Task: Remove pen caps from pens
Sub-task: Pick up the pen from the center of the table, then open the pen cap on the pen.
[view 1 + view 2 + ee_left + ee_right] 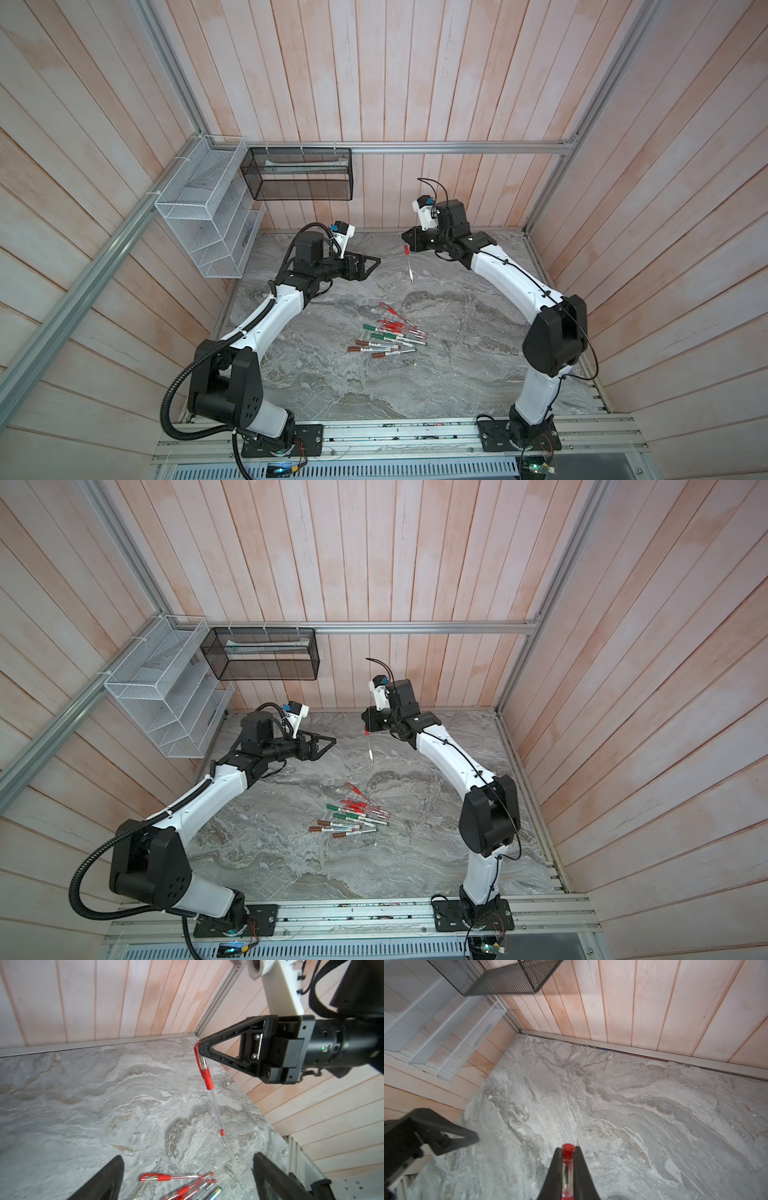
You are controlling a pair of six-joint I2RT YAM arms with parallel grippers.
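The bench (465,357) is a flat slab with a grey, marbled stone pattern veined in white and tan, matt in look. It is boxed in on three sides by walls (415,83) of pale pinkish wooden planks with narrow grooves, framed by silvery aluminium rails (457,147). A white wire-mesh rack (195,216) with sloped shelves hangs on the wall at the left arm's side. A box-shaped black mesh basket (299,174) hangs from the back rail beside it. Near the middle of the bench lies a loose heap of pens (390,336): slim clear-barrelled ones with red trim on the far side, thicker white markers with green caps (368,328) and brown caps (354,349) on the near side. Well apart from the heap, over the far part of the bench, the right claw (202,1048) is clenched on the cap end of a held pen (207,1079), clear with red trim, which hangs tilted with its red plug end lowest. The left claw (372,264), black with triangular open-frame fingers, stands released and empty near the hanging pen, not touching it.
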